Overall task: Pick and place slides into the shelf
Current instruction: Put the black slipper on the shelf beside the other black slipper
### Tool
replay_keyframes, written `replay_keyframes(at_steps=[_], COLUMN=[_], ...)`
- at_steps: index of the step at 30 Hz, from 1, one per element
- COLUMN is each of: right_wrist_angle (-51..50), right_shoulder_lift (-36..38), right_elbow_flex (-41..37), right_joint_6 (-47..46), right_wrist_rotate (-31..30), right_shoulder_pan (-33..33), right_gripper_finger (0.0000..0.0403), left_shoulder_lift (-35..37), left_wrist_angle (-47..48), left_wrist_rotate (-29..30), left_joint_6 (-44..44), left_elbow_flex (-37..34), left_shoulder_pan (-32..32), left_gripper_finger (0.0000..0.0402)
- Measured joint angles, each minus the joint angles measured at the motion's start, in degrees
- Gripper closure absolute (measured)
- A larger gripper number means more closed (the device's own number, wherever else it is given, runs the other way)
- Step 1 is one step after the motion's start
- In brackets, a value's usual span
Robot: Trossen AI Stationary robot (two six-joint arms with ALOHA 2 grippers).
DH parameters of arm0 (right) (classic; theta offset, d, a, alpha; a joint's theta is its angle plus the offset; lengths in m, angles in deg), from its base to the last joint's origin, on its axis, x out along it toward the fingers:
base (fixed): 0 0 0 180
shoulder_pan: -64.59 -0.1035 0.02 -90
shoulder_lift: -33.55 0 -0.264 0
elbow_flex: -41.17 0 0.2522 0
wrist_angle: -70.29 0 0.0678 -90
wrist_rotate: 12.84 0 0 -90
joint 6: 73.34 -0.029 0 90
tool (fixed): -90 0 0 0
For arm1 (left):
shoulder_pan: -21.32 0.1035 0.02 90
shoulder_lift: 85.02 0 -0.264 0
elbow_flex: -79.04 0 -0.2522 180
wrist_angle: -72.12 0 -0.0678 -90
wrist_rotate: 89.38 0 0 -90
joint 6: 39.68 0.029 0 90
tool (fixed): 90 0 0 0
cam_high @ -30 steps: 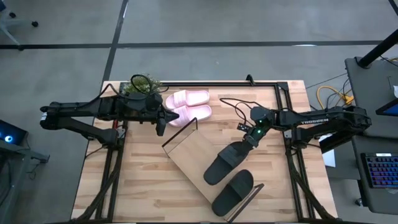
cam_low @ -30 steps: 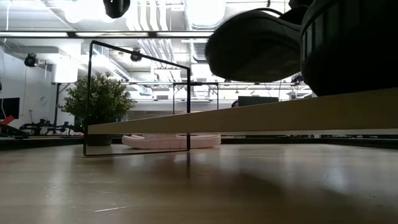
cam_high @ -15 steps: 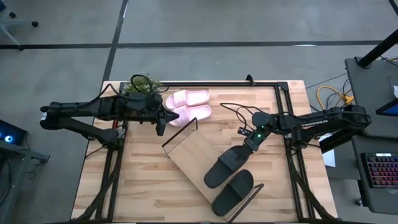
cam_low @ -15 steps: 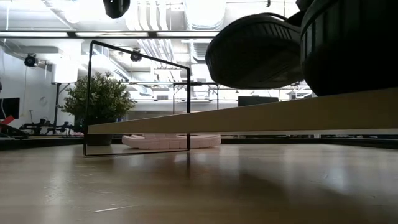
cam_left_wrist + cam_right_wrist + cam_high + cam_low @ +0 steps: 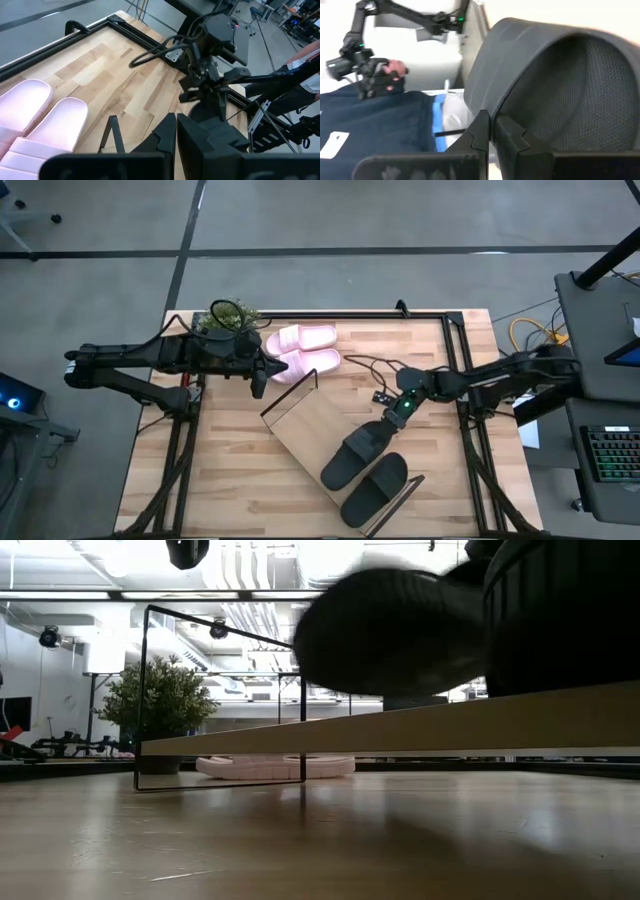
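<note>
My right gripper (image 5: 392,420) is shut on one black slide (image 5: 352,458), which is over the light-wood shelf (image 5: 305,425) lying slantwise on the table. The low view shows this slide (image 5: 390,635) blurred, just over the board (image 5: 450,725). The second black slide (image 5: 375,488) lies sole-down on the shelf's near end. The pink pair (image 5: 308,350) rests on the tabletop at the far edge, also in the left wrist view (image 5: 45,115). My left gripper (image 5: 258,375) is shut and hovers beside the pink pair, touching nothing. My right gripper pinches the black slide by its toe end (image 5: 380,430), coming slanting down from the table's right and far side, along the slide's length. In the right wrist view the footbed (image 5: 540,120) and strap arch run away from the fingers. Whether the sole touches the board, I cannot tell.
A potted plant (image 5: 228,318) stands at the far left corner beside my left arm. Thin black wire frames (image 5: 220,700) rise at both ends of the shelf. A black rail (image 5: 350,314) borders the table. A person in dark blue (image 5: 370,125) is beyond the table.
My right gripper has moved toward the table's near left, along the shelf, and downward, carrying the black slide with it. The slide now sits closer to the second black slide and lower over the board. The left arm has kept still.
</note>
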Motion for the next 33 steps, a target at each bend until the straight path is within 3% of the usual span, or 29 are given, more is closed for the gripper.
replay_keyframes(at_steps=[5, 14, 20, 33], right_wrist_angle=[9.79, 7.78, 0.63, 0.35], right_shoulder_lift=[-5.28, -4.70, -4.90, -4.86], right_elbow_flex=[0.02, -0.15, -0.24, -0.22], right_joint_6=[-3.01, -3.44, -1.46, -3.09], right_wrist_rotate=[0.73, 0.86, 0.62, 0.71], right_shoulder_pan=[-0.37, -0.63, -1.57, -2.64], right_gripper_finger=[0.0394, 0.0394, 0.0394, 0.0394], left_shoulder_lift=[0.00, 0.00, 0.00, 0.00], left_wrist_angle=[-0.02, -0.02, -0.02, -0.02], left_wrist_rotate=[-0.14, -0.42, -0.46, -0.52], left_joint_6=[-0.02, -0.02, -0.02, -0.02], left_elbow_flex=[0.00, 0.00, 0.00, 0.00], left_shoulder_pan=[0.01, 0.01, 0.01, 0.01], left_gripper_finger=[0.0402, 0.0402, 0.0402, 0.0402])
